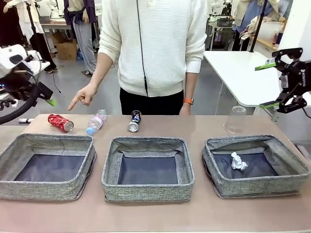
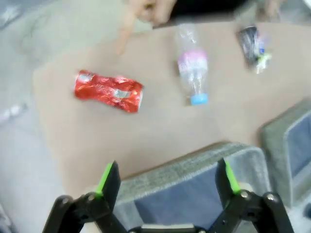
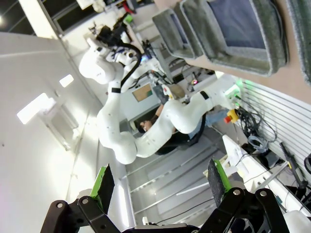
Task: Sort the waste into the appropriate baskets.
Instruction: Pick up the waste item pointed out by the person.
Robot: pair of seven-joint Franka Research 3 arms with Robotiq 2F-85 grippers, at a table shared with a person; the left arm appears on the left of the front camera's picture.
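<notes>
1. One item of five looks sorted, by my reading of the front view: the crumpled paper ball lies in the right basket. The left basket and middle basket show bare dark bottoms. Four pieces are left to do, all on the table beyond the baskets. The red can and small bottle lie behind the left basket, and the dark can behind the middle one. The clear cup stands upside down behind the right one. The person's hand points down toward the red can. My right gripper hangs high at the right, fingers apart, holding nothing.
2. Left wrist view, somewhat blurred: my left gripper hovers over the far wall of the left basket, fingers spread wide with nothing between them. Red can, small bottle and dark can lie on their sides beyond that wall, well apart from the fingers.
3. Right wrist view: the right gripper's fingers stand apart and empty, aimed off the table toward the white robot arms. Three baskets edge into the top, and the parts of their bottoms I can see are bare.
</notes>
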